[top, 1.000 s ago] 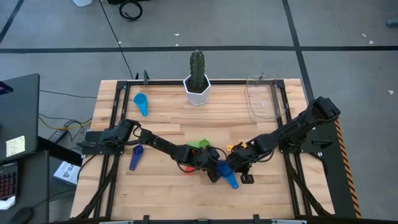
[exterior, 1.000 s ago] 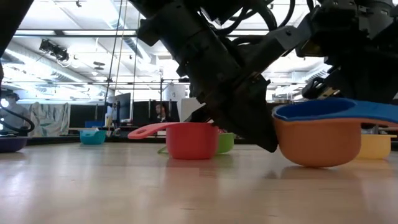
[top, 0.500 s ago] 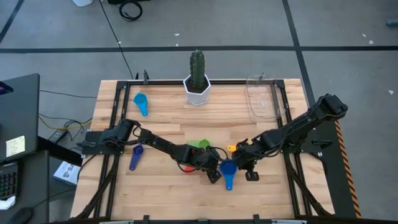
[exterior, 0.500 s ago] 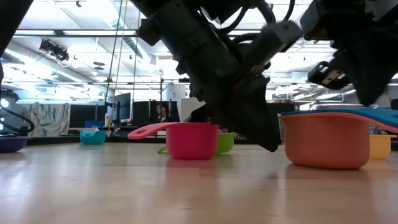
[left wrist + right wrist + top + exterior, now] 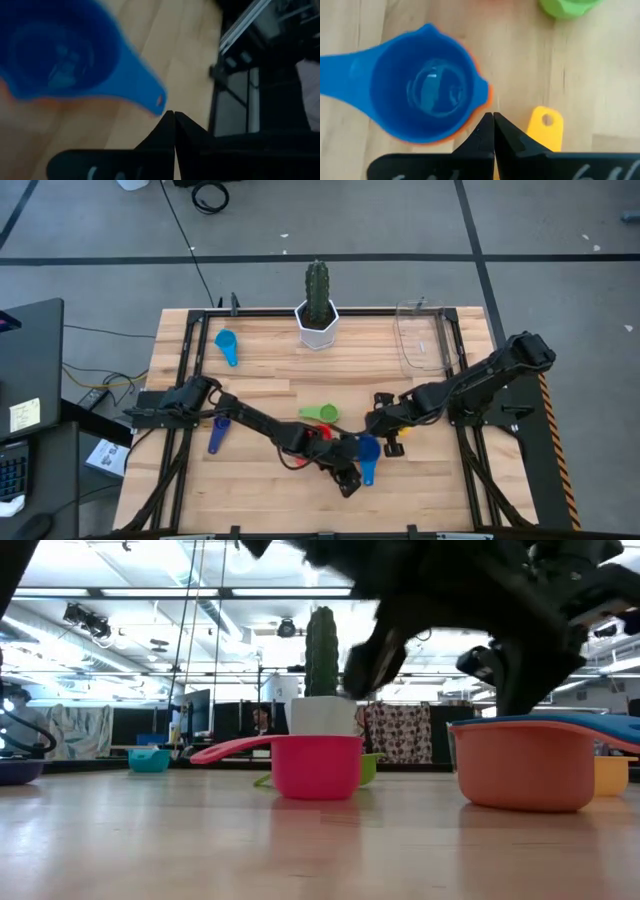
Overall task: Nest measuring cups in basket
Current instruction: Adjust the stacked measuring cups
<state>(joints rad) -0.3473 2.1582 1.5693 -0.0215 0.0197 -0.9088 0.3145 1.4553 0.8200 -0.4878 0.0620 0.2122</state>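
Two sets of fingers together, left gripper (image 5: 347, 477) and right gripper (image 5: 383, 423) flanking blue cup (image 5: 366, 452) mid-table.

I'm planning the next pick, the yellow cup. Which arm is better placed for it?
Probably the right: in its wrist view the yellow cup lies just beside the right gripper, whose fingers are closed. The left gripper, also closed, sits past the blue cup.

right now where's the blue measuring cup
In the high view the blue cup lies near the table's front centre, nested in the orange cup, between the left gripper and the right gripper, with the red cup beside it.
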